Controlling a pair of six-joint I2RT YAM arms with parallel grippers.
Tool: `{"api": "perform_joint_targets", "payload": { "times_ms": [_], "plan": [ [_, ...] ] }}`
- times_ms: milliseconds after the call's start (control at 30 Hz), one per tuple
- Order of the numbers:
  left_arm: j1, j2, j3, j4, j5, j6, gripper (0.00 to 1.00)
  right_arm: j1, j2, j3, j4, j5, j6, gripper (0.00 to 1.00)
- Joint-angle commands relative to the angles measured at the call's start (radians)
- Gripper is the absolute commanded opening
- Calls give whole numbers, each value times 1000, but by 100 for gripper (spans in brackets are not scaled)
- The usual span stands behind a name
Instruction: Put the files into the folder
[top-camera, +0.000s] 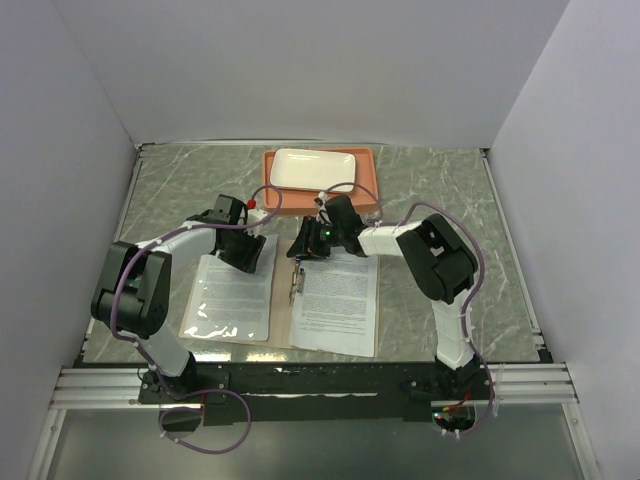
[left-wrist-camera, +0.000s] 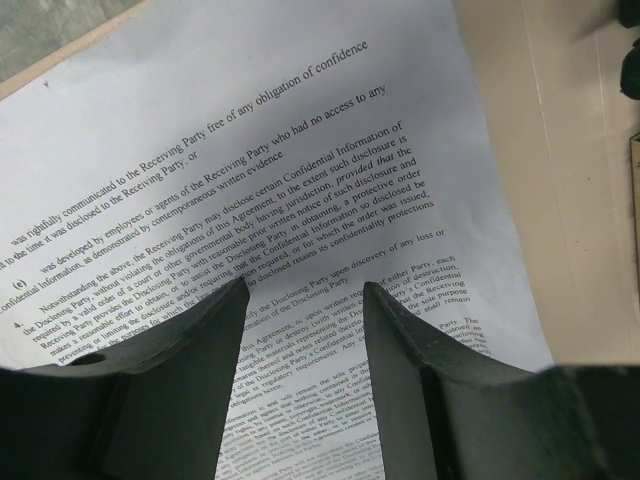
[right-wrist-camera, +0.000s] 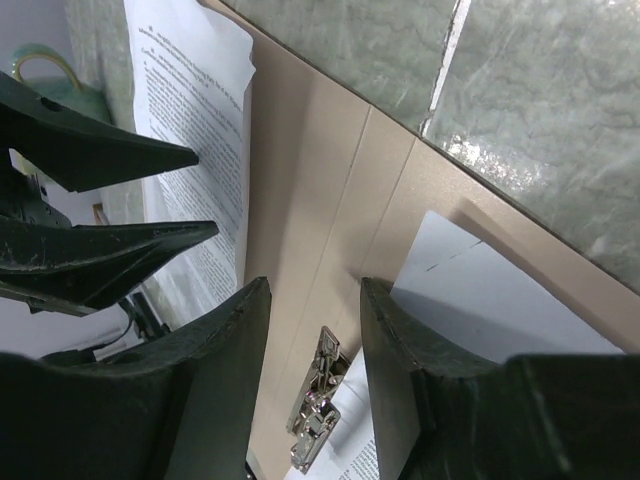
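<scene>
The tan folder (top-camera: 283, 322) lies open near the table's front edge. One printed sheet (top-camera: 232, 290) lies on its left half under glossy plastic. The other sheet (top-camera: 338, 300) lies on its right half, beside the metal clip (top-camera: 296, 283). My left gripper (top-camera: 250, 255) is open and empty over the top of the left sheet (left-wrist-camera: 250, 150), its fingertips (left-wrist-camera: 235, 295) close to the paper. My right gripper (top-camera: 305, 247) is open and empty above the folder's spine (right-wrist-camera: 330, 170), just behind the clip (right-wrist-camera: 318, 410). The right sheet's corner (right-wrist-camera: 470, 290) shows beside its right finger.
An orange tray (top-camera: 368, 185) holding a white rectangular plate (top-camera: 312, 168) stands behind the folder, close to both grippers. The two grippers are near each other; the left one's fingers (right-wrist-camera: 120, 150) show in the right wrist view. White walls enclose the green marbled table (top-camera: 450, 190).
</scene>
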Motion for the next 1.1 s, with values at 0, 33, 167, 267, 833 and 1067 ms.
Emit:
{"api": "perform_joint_targets", "payload": {
  "times_ms": [0,33,167,267,833,1067],
  "plan": [
    [-9,-1,-13,-18,13,-13,56,7,-2,-13,73,-19,-1,49],
    [-9,-1,-13,-17,10,-15,56,9,-6,-20,79,-24,0,49],
    [-9,3,-14,-17,6,-15,56,13,-26,-35,99,-24,-4,49],
    [-9,-1,-13,-20,6,-15,56,15,-26,-38,107,-33,0,49],
    [-9,5,-11,-20,1,-20,56,27,-57,-95,193,-59,32,48],
    [-9,5,-11,-23,0,-17,55,24,-75,-107,243,-91,85,47]
  ]
}}
